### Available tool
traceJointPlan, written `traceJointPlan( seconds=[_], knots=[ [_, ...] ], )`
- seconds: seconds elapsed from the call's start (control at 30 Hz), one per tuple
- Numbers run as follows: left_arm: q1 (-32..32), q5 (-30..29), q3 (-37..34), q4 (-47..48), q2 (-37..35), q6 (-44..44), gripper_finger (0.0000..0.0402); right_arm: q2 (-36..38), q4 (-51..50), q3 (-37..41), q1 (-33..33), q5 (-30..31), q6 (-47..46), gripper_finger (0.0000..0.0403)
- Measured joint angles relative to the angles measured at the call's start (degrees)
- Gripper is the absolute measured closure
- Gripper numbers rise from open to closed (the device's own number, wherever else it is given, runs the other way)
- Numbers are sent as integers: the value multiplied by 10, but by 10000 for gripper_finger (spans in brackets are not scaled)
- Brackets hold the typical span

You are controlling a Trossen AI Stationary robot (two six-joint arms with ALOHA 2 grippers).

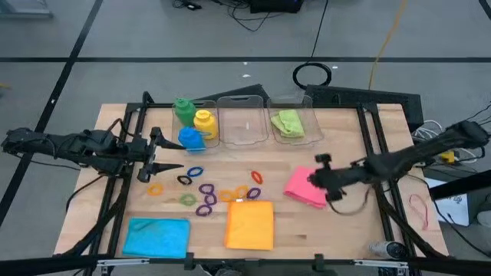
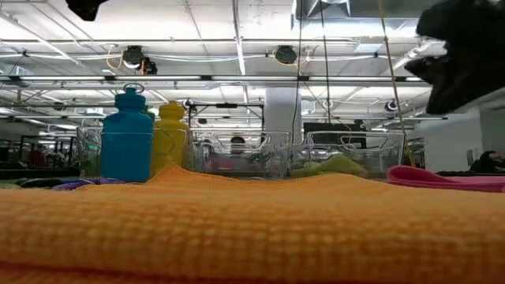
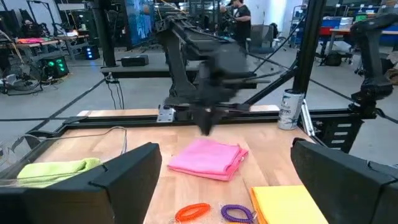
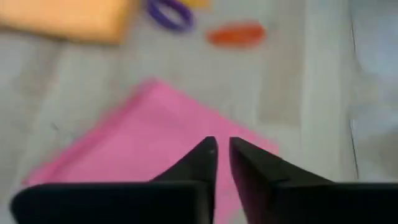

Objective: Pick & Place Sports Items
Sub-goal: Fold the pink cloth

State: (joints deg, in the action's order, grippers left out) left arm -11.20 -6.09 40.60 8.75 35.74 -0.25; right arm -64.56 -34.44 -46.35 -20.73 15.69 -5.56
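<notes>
The pink cloth point(image 1: 304, 188) lies folded flat on the table's right half. My right gripper point(image 1: 321, 181) hangs just above it, pointing steeply down. Its fingertips point(image 4: 222, 152) are almost together with nothing between them, clear of the cloth point(image 4: 143, 134). My left gripper point(image 1: 157, 165) waits open and level at the left, near the blue bottle point(image 1: 191, 138). The yellow bottle point(image 1: 203, 123) and the green bottle point(image 1: 182, 110) stand behind it. The orange cloth point(image 1: 250, 225) and the blue cloth point(image 1: 157, 235) lie near the front edge. Small rings point(image 1: 207, 192) are scattered mid-table. A green cloth point(image 1: 288, 123) lies in the right clear bin.
Three clear bins point(image 1: 245, 126) stand in a row along the far edge, and the bottles are at the leftmost one. The black frame rails point(image 1: 376, 146) run along both sides of the table. A white can point(image 3: 291, 109) stands by the right rail. People show in the room behind.
</notes>
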Motion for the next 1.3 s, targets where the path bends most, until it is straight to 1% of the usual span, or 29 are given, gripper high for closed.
traceJointPlan(
  seconds=[0.1, 0.23, 0.33, 0.4, 0.47, 0.53, 0.63, 0.77, 1.0, 1.13, 1.3],
  knots=[
    [0, 0, 0, 0, 0, 0, 105, 15, -53, 1, 56, -48, -14, 343],
    [0, 0, 0, 0, 0, 0, 105, 22, -49, 29, 125, -102, -45, 286],
    [0, 0, 0, 0, 0, 0, 105, 22, -25, 61, 177, -173, -56, 235],
    [0, 0, 0, 0, 0, 0, 105, 22, -1, 86, 208, -211, -55, 203],
    [0, 0, 0, 0, 0, 0, 105, 22, 25, 111, 236, -237, -54, 176],
    [0, 0, 0, 0, 0, 0, 105, 22, 55, 134, 258, -254, -58, 156],
    [0, 0, 0, 0, 0, 0, 105, 22, 91, 165, 279, -279, -61, 139],
    [0, 0, 0, 0, 0, 0, 105, 22, 108, 193, 292, -295, -79, 136],
    [0, 0, 0, 0, 0, 0, 105, 24, 139, 231, 294, -340, -131, 160],
    [0, 0, 0, 0, 0, 0, 105, 23, 150, 249, 294, -356, -163, 185],
    [0, 0, 0, 0, 0, 0, 105, 23, 161, 263, 293, -366, -187, 235]
  ],
)
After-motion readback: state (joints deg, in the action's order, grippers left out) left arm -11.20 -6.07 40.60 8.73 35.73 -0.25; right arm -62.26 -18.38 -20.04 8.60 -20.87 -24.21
